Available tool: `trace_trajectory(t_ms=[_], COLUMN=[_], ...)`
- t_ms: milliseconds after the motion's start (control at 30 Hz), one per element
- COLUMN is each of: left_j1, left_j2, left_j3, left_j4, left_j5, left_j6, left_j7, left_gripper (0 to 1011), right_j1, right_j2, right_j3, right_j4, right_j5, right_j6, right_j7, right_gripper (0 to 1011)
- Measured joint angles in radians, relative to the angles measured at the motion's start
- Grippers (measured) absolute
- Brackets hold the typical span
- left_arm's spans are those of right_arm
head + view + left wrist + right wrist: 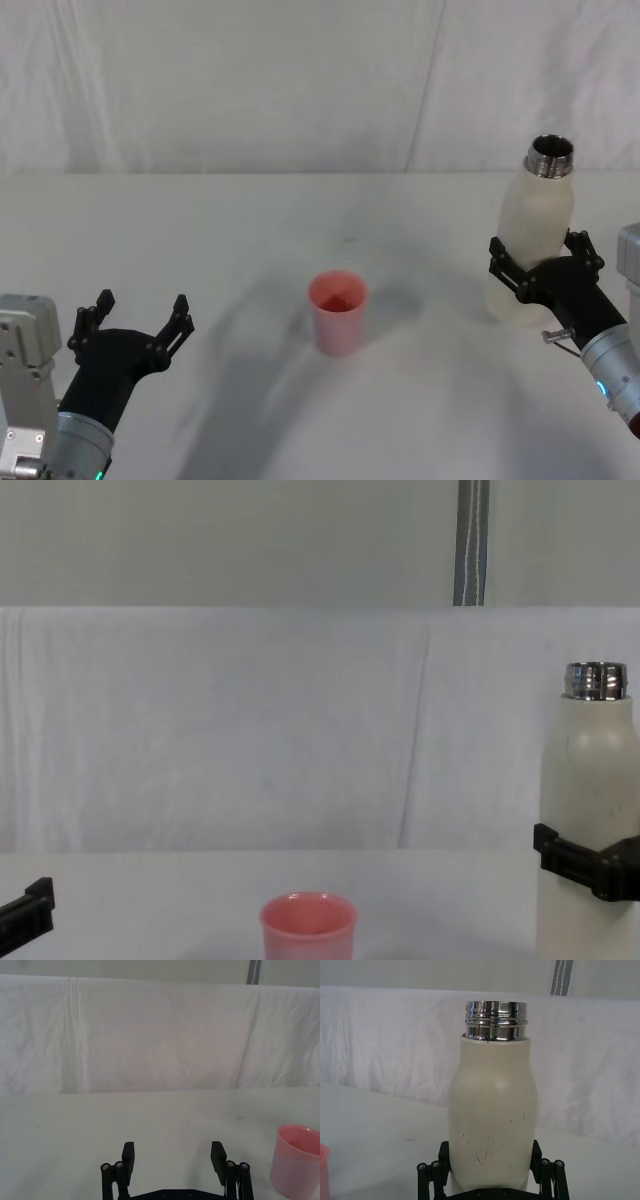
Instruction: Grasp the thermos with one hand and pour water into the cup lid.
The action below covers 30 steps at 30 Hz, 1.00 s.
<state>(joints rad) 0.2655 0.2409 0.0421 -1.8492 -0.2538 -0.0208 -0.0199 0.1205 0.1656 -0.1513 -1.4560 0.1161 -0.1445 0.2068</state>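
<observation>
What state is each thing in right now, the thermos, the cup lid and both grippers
thermos: upright, uncapped, on the table
cup lid: upright at the table's middle, mouth up
right gripper: closed around the thermos body
left gripper: open, holding nothing

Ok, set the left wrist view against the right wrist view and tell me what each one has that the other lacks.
Left wrist view alone: the left tool, fingers spread with nothing between them, and most of the pink cup. Right wrist view alone: the cream thermos, upright, silver neck uncapped, with the right tool closed around its lower body. Shared: the white table, the white cloth behind it, and the cup, cut to a sliver in the right wrist view.
</observation>
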Motion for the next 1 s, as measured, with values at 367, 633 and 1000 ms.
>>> trace_trajectory(t_ms=[367,633,1000], left_j1=[0.0,0.0,0.0], left_j2=[0.0,0.0,0.0], left_j3=[0.0,0.0,0.0], left_j4=[0.0,0.0,0.0], left_j5=[0.0,0.0,0.0], left_j6=[0.0,0.0,0.0], left_j7=[0.0,0.0,0.0], left_gripper=[1001,1001,1001], right_j1=[0.002,0.004,0.008], right_j2=[-0.006,-0.008,-0.01], right_j3=[0.001,0.001,0.002], right_j4=[0.028,0.043,0.06], right_j5=[0.007,0.011,0.011], right_j6=[-0.008,-0.023,-0.036], right_j7=[-0.001,0.001,0.002], right_gripper=[955,955,955])
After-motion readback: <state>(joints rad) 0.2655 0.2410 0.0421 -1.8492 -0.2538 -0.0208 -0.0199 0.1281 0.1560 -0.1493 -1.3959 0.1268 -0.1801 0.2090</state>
